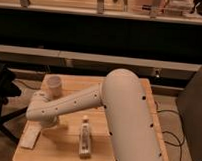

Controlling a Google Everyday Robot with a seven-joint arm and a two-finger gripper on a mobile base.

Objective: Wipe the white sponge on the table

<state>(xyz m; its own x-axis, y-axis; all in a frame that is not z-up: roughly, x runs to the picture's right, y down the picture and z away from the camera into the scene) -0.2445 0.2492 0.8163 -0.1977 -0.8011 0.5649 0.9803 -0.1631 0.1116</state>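
The white sponge (30,137) lies flat near the front left corner of the light-wood table (62,151). My arm reaches across the table from the right. My gripper (42,122) is at the arm's left end, pointing down at the table, just right of and behind the sponge. The wrist housing covers most of it. I cannot tell whether it touches the sponge.
A white cup (55,84) stands at the table's back left. A white bottle (85,137) stands upright at front centre. A dark stand (4,99) sits left of the table. Shelving runs along the back.
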